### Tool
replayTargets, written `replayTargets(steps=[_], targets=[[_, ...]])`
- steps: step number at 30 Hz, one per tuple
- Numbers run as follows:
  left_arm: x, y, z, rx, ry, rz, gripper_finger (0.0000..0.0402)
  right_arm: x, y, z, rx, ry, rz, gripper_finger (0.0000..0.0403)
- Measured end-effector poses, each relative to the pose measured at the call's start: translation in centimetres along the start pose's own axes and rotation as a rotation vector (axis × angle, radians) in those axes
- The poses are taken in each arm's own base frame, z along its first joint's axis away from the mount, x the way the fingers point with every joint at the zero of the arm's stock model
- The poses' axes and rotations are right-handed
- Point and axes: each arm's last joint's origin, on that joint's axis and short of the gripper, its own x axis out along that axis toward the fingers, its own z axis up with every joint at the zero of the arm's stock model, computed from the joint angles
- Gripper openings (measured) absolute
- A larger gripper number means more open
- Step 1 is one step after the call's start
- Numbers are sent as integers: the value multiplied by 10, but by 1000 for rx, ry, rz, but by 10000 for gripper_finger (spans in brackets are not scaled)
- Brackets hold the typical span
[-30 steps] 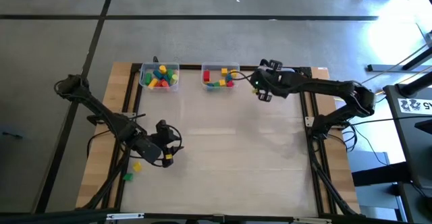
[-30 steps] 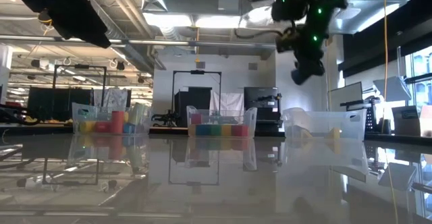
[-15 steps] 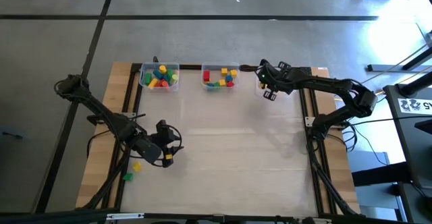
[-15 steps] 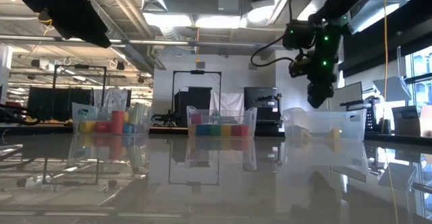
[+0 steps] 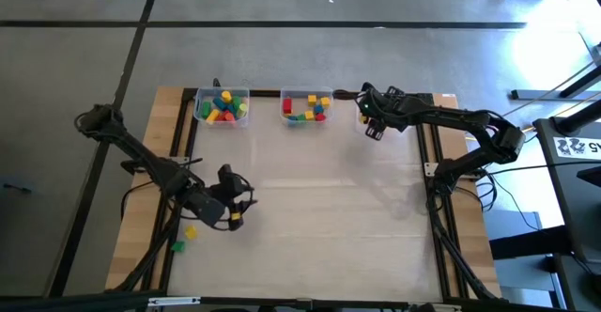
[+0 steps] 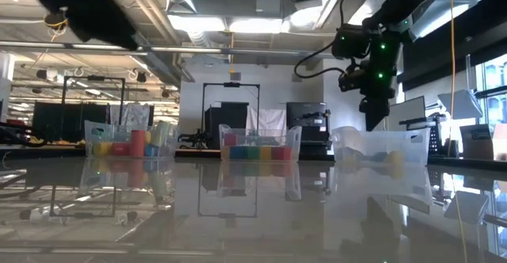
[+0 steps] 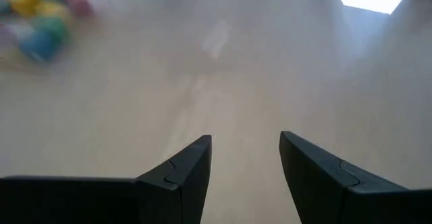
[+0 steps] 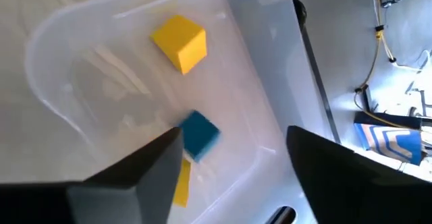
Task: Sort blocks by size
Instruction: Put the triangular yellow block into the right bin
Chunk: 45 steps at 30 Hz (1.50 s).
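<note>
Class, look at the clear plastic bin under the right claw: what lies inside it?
Inside the clear plastic bin lie a yellow cube block and a blue cube block; the right claw covers part of another yellow piece.

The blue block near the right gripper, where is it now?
In the right wrist view the blue block lies inside the clear bin, just below the right gripper, next to a yellow block. This is the rightmost bin at the table's far edge.

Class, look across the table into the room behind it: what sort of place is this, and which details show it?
Probably a robotics lab or workshop: bare ceiling ducts with strip lighting, equipment racks along the back wall, and a wooden table framed by two mounted arms.
</note>
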Motion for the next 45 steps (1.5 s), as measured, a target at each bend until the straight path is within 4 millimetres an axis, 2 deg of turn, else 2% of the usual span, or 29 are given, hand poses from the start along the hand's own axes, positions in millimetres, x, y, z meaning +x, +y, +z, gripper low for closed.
replayTargets(steps=[6, 11, 16, 19, 23, 27, 34, 41, 45], targets=[[8, 5, 15, 26, -95, 41, 177, -9, 14, 9, -51, -81, 14, 302], [14, 4, 31, 104, -138, -82, 220, -20, 28, 18, -75, -181, 22, 309], [9, 2, 37, 135, 19, -250, 262, -27, 40, 21, -111, -217, 35, 310], [0, 0, 28, 131, 176, -277, 269, -32, 47, 21, -132, -232, 44, 310], [-13, -3, 6, 152, 367, -286, 264, -37, 54, 22, -155, -251, 55, 310], [-28, -7, -16, 228, 486, -283, 253, -40, 59, 22, -171, -262, 62, 310], [-50, -15, -45, 458, 545, -357, 244, -41, 61, 22, -165, -268, 84, 310], [-64, -17, -57, 602, 569, -395, 244, -41, 61, 23, -156, -282, 90, 310], [-66, -17, -63, 617, 598, -375, 244, -42, 61, 25, -144, -302, 89, 310]])
